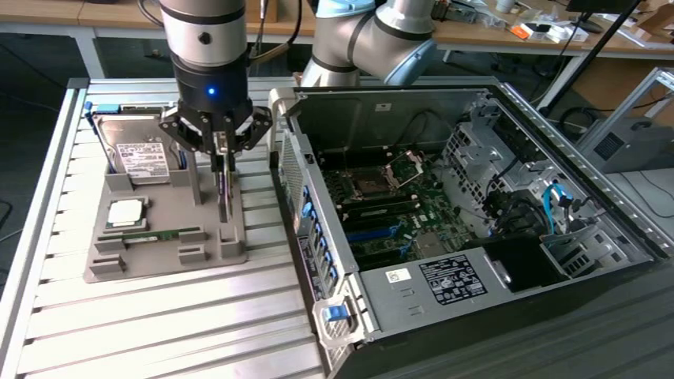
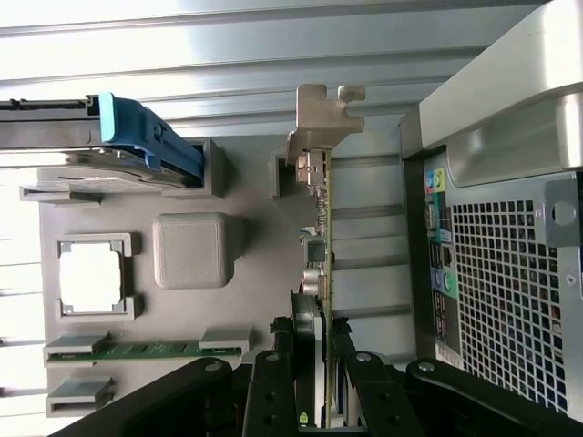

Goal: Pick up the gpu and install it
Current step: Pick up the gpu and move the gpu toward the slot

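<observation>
plainly, wrist cam: end effector (image 2: 314, 335) pinches gpu (image 2: 321, 228).

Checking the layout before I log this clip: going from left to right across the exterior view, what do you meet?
hard drive → gpu, held on edge above the gray tray → computer case, its side open → motherboard → blue cables

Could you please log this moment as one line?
gripper | fingers closed on thin dark expansion card with silver bracket | location: at grey plastic tray
</observation>
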You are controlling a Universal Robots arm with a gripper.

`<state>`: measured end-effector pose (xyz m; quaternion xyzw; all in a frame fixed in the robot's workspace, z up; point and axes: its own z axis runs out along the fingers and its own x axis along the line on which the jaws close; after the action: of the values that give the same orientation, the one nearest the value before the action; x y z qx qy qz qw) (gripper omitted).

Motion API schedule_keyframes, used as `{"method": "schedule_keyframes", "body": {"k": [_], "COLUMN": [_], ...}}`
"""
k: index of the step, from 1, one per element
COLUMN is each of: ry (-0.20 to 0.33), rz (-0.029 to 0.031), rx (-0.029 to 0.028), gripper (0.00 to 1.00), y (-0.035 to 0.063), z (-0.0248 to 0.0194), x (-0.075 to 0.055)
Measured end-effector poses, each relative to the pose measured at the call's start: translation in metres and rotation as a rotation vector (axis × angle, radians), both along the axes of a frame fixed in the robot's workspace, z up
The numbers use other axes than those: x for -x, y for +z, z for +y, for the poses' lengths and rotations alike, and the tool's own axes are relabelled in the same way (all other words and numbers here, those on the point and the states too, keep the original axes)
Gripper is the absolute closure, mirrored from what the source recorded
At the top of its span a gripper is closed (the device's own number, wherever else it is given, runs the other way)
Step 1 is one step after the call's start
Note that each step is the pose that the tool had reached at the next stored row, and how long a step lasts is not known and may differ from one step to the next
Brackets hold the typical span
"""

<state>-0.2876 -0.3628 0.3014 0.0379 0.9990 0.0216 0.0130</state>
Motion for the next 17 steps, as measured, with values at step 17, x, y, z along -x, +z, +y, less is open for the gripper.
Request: {"method": "schedule_keyframes", "body": {"k": [17], "ry": [0.0], "rz": [0.0], "rx": [0.0], "gripper": [0.73], "y": [0.0046], "z": [0.0], "x": [0.0]}}
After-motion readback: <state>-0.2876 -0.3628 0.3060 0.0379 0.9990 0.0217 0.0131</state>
